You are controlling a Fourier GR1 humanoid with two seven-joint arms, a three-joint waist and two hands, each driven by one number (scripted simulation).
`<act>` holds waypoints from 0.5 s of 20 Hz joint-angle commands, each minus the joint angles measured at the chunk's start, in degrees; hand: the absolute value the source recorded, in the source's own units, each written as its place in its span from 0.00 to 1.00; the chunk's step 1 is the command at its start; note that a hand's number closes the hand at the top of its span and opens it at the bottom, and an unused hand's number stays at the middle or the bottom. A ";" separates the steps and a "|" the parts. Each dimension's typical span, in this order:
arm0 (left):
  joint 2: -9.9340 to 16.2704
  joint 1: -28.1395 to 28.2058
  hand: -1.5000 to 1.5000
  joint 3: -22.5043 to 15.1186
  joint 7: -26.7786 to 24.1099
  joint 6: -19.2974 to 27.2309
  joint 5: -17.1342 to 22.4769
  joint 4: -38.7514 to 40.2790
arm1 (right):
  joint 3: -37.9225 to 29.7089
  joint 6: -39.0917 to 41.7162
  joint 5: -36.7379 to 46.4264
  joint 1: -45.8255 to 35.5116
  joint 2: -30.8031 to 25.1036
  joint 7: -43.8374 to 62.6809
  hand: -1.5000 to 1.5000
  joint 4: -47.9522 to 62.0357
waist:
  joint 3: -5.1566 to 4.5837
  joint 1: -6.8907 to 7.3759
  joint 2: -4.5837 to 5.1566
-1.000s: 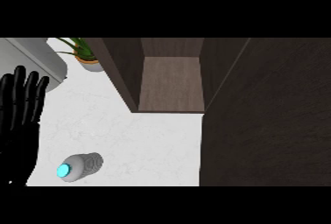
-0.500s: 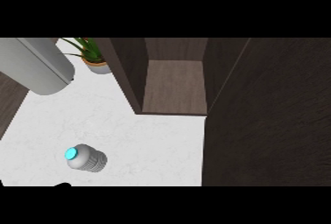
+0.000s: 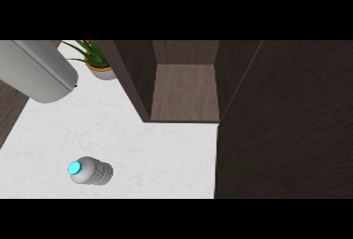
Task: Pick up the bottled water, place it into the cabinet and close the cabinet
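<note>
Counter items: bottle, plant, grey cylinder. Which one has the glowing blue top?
The bottled water, standing low on the white counter; its cap is cyan. The potted plant is green beside the cabinet, and the grey cylinder is plain.

The white marbled counter [image 3: 144,144] fills the lower left of the view. On it stands the bottled water [image 3: 90,171], upright and seen from above, its bright blue cap facing up, down toward seven o'clock. Up at eleven o'clock sits a potted plant [image 3: 96,63] with green leaves, just beside the dark wooden cabinet [image 3: 183,93], whose open compartment rests on the counter at twelve o'clock. The bottle stands well apart from both.
</note>
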 commanded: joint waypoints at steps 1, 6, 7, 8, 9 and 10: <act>-0.06 7.84 0.00 -13.85 -8.21 6.15 -6.71 -0.94 | -0.83 2.09 -3.40 4.95 -0.47 -0.24 0.00 -3.96 | 0.07 -0.13 0.06; 0.21 13.84 0.00 -23.84 -17.41 9.99 -6.19 2.26 | -0.14 2.84 -3.30 9.83 -0.37 0.65 0.00 -9.34 | 0.00 -0.29 0.02; -0.06 10.39 0.00 -19.53 -17.22 11.11 -3.85 4.38 | 1.27 3.49 -2.65 11.59 0.18 -0.41 0.00 -10.87 | -0.04 -0.88 0.28; 2.03 13.87 0.00 -21.77 -19.82 10.60 -1.47 3.52 | -0.55 3.75 -3.85 11.52 -0.55 -0.21 0.00 -9.40 | -0.06 -0.38 0.15; -0.04 11.75 0.00 -20.77 -20.08 11.62 -3.51 5.63 | 0.16 3.77 -4.30 13.74 -0.40 0.25 0.00 -12.99 | -0.05 -0.97 0.18; 1.59 13.48 0.00 -21.35 -20.30 11.66 -2.74 4.10 | 0.74 5.31 -3.31 17.10 0.14 -3.32 0.00 -11.55 | -0.03 -1.14 0.09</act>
